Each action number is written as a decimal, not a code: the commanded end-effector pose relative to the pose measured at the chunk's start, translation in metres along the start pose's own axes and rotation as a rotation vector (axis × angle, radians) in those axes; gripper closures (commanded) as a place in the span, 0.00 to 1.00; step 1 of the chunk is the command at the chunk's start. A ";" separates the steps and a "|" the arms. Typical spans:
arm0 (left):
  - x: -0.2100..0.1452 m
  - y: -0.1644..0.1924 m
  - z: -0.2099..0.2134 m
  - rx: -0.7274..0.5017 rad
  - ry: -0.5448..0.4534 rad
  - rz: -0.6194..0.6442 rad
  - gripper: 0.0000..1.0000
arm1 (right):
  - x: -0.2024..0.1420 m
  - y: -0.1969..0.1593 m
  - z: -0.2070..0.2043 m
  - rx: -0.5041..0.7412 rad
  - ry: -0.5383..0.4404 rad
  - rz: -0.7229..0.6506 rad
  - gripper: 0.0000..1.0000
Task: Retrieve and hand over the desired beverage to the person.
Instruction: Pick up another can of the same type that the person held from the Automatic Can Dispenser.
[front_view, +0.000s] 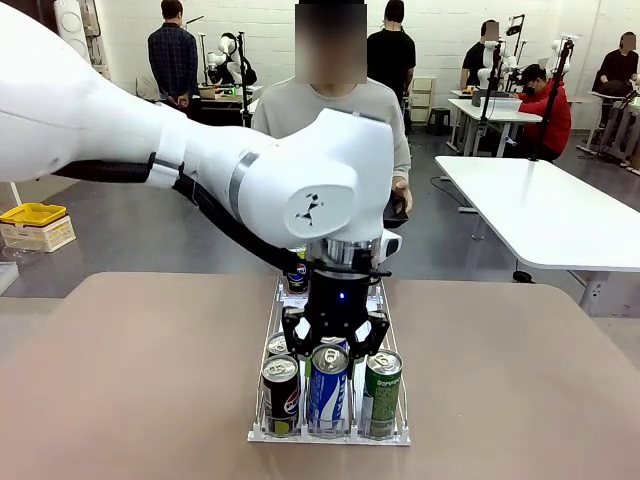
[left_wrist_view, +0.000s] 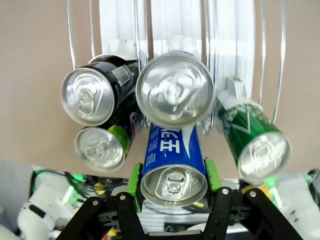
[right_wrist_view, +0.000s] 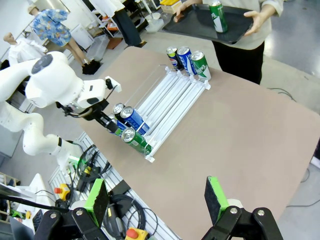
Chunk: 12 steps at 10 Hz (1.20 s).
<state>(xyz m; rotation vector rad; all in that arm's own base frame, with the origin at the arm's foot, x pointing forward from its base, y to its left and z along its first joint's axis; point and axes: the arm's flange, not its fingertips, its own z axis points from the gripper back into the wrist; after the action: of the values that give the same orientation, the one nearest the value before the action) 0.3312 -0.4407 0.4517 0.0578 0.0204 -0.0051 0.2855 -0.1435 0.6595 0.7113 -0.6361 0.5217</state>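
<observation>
Although the left gripper (front_view: 334, 340) has reached the rack (front_view: 262, 400), the handover itself is not yet begun; the green pads (left_wrist_view: 134, 179) sit on either side of the blue can (left_wrist_view: 173, 170), touching or very nearly touching its sides, so I judge the fingers clamped on it (the left wrist view shows no gap at either pad). Just to one side of the gripper stands the black can (front_view: 281, 395), and to the other the green can (front_view: 381, 393); both are untouched, and more cans (right_wrist_view: 187, 60) wait beyond it at the far end of the rack. The blue can seems to rest at the rack's near end, so lifting it out is what remains first, as far as I can judge. The person (front_view: 300, 110) stands well beyond the gripper at the far side of the table (front_view: 520, 380), holding a tray (right_wrist_view: 200, 27) with one green can already on it; carrying the blue can across to that tray is left too. The right gripper (right_wrist_view: 156, 200) hangs high above the table, its fingers wide apart and holding nothing.
</observation>
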 end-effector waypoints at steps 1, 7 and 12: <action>-0.016 0.017 0.059 0.037 -0.005 -0.068 0.53 | 0.001 -0.001 -0.001 0.024 -0.023 0.014 0.00; -0.008 0.046 0.210 -0.094 -0.087 0.034 0.53 | 0.001 -0.001 -0.001 0.024 -0.023 0.014 0.00; -0.007 0.055 0.213 -0.094 -0.110 0.036 0.53 | 0.001 -0.001 -0.001 0.024 -0.023 0.014 0.00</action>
<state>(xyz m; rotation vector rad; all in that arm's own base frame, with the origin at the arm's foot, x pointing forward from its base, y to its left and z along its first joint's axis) 0.3345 -0.3994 0.6700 -0.0315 -0.0711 0.0293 0.2854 -0.1437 0.6595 0.7103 -0.6363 0.5206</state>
